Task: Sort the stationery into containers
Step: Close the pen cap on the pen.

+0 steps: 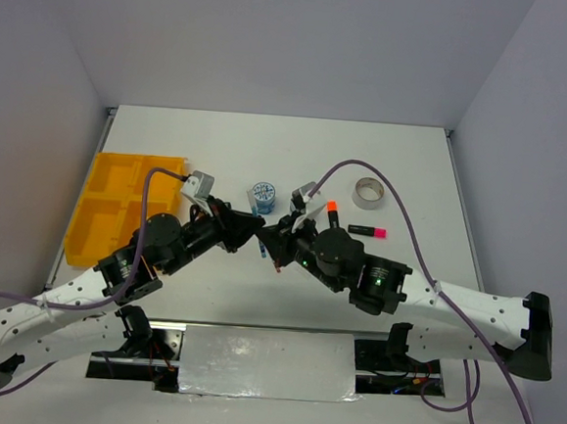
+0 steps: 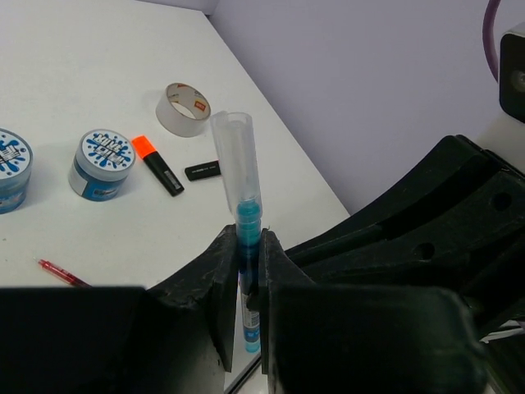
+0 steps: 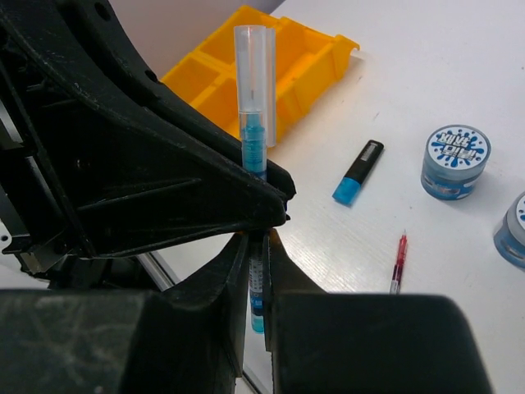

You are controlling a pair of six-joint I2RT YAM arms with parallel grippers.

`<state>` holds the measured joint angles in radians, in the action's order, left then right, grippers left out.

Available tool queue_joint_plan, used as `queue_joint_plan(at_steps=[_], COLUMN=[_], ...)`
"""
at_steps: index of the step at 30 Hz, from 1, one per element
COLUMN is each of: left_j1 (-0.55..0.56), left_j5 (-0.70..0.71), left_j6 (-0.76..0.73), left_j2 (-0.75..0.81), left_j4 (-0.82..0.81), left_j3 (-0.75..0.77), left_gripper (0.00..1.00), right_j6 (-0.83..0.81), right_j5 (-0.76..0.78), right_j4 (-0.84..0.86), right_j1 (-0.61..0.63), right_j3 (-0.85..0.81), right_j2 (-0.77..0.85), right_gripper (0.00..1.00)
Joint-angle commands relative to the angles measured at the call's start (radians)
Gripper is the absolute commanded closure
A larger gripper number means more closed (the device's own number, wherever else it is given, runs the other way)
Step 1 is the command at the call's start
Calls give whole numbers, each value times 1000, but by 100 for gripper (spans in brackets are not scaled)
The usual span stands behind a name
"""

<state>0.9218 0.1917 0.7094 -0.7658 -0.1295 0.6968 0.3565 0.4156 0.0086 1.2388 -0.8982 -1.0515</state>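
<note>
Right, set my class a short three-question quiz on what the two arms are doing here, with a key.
1. True or false: the left gripper and the right gripper both clamp the blue pen.
2. The tape ring lies: A on a shelf; B flat on the table; C between gripper fingers.
3. Fill in: the highlighter in the right wrist view has a ____ end.
Key: 1 true; 2 B; 3 blue.

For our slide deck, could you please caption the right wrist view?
Left pincer and right pincer both clamp the blue pen; yellow tray behind, red pen on table.
</note>
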Motion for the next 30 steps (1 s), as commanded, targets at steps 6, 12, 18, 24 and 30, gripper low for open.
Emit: queue_joint_plan(at_steps=[6, 12, 18, 24, 30], left_j1=[6, 5, 6, 5, 5], left_j5=[-155, -248, -287, -294, -316], left_j6=[-88, -129, -136, -137, -139], left_j2=[25, 46, 45, 43, 48], left_j4=[-41, -68, -85, -88, -102], left_j3=[23, 24, 36, 49, 46], left_gripper=[100, 100, 100, 100, 100], right_j6=[-44, -68, -90, -88, -83], right_j5=[-155, -221, -261, -281, -276], right_j4=[110, 113, 125, 131, 143], right_j1=[-13, -25, -33, -35, -41], right_j3=[11, 47, 39, 44, 61], right_j2=[74, 107, 108, 90, 91], right_gripper=[46, 42, 45, 51, 61])
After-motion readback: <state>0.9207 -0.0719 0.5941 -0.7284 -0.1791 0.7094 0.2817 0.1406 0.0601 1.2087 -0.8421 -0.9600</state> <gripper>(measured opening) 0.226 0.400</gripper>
